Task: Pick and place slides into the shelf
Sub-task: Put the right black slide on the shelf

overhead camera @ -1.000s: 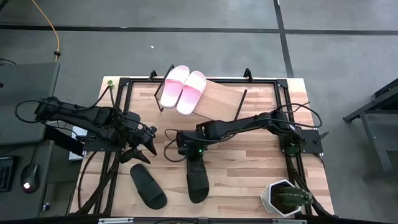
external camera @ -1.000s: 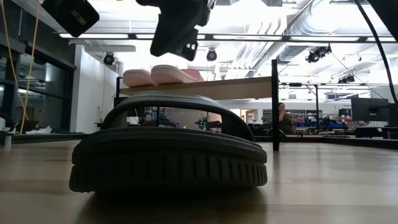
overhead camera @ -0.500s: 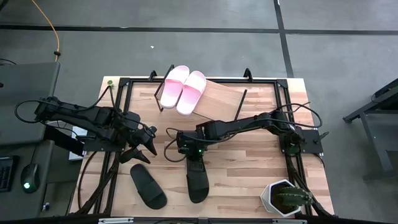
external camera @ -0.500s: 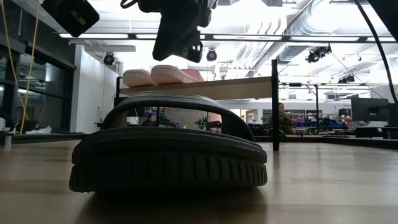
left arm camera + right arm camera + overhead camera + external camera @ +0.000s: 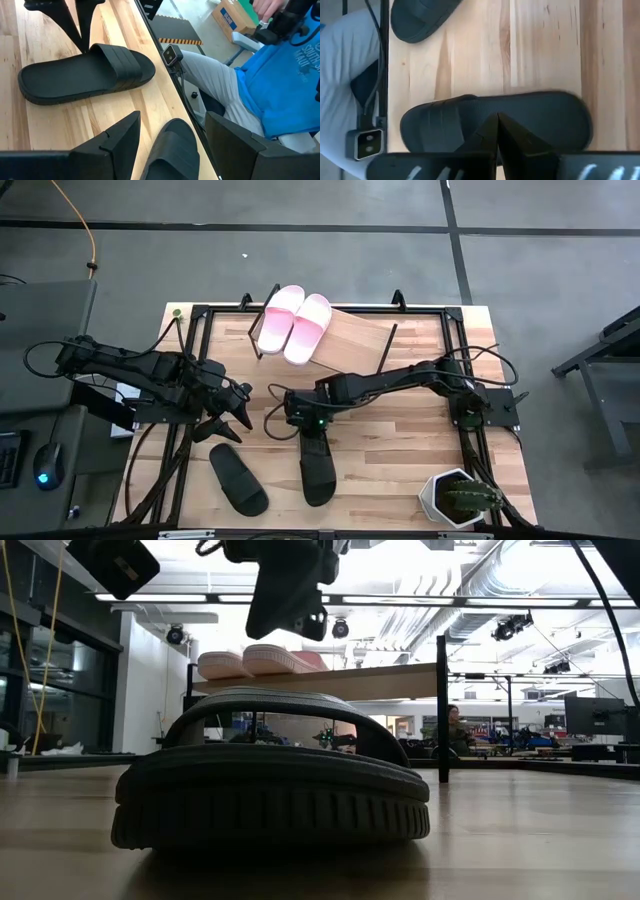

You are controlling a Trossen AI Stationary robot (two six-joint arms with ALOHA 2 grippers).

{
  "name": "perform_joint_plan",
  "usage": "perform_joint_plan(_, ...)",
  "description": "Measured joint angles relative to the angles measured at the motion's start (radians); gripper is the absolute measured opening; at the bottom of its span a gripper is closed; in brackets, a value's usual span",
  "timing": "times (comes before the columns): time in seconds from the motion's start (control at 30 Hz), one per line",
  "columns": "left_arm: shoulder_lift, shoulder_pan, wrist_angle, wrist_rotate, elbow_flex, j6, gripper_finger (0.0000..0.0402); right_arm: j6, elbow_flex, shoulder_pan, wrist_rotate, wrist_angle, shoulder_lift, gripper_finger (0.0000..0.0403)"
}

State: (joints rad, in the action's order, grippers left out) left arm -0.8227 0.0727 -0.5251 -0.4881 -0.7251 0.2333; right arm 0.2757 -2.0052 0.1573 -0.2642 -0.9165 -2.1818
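No shift: 2 matte black slides, ribbed straps, wood tabletop.

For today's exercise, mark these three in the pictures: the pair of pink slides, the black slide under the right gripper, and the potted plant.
pink slides (image 5: 293, 325), high view, on the pair's straps.
black slide (image 5: 317, 468), high view, on its strap.
potted plant (image 5: 462, 502), high view, on the green plant.

Two pink slides sit side by side on the left end of the slanted wooden shelf; two black slides lie flat on the table
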Motion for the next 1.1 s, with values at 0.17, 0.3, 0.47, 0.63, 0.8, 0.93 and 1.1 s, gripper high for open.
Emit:
perform_joint_plan(0.17, 0.000, 0.000, 0.000, 0.000, 0.000, 0.000, 0.0209, 0.045, 0.000, 0.007, 0.005, -0.023, 0.000, 0.0001)
perform_joint_plan(0.3, 0.000, 0.000, 0.000, 0.015, 0.000, 0.008, 0.0209, 0.068, 0.000, 0.007, -0.002, -0.054, 0.000, 0.0015)
perform_joint_plan(0.47, 0.000, 0.000, 0.000, 0.016, 0.000, 0.009, 0.0209, 0.050, 0.000, 0.007, 0.123, -0.047, 0.000, 0.0082)
perform_joint_plan(0.63, 0.000, 0.000, 0.000, 0.023, 0.000, 0.010, 0.0209, 0.041, 0.000, 0.008, 0.114, -0.066, 0.000, 0.0153)
perform_joint_plan(0.8, 0.000, 0.000, -0.001, 0.023, 0.000, 0.011, 0.0209, 0.038, 0.000, 0.010, 0.112, -0.058, 0.000, 0.0211)
perform_joint_plan(0.93, 0.000, 0.000, -0.001, 0.032, 0.000, 0.011, 0.0209, 0.038, 0.000, 0.009, 0.158, -0.058, 0.000, 0.0235)
perform_joint_plan(1.1, 0.000, 0.000, -0.001, 0.034, 0.000, 0.011, 0.0209, 0.038, 0.000, 0.006, 0.155, -0.056, 0.000, 0.0240)
